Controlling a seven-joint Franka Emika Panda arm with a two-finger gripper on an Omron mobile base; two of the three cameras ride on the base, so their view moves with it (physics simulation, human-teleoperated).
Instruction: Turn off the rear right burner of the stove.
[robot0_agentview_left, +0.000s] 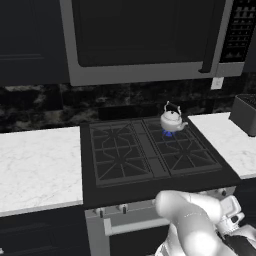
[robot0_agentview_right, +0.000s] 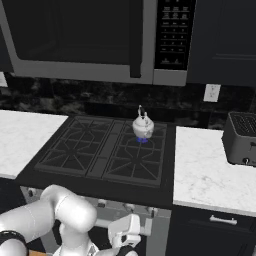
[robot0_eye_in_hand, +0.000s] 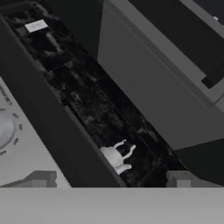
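Right now my claw (robot0_agentview_right: 125, 239) hangs low in front of the stove (robot0_agentview_left: 150, 155), by its knobs. It is open. Up and far back sits the rear right burner (robot0_agentview_right: 142, 140), with a blue flame under the kettle (robot0_agentview_right: 143, 126).

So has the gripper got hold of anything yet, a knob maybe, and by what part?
Nothing is held. In the hand view the fingertips stand apart with only open space between them, and the kettle sits far off on the stove.
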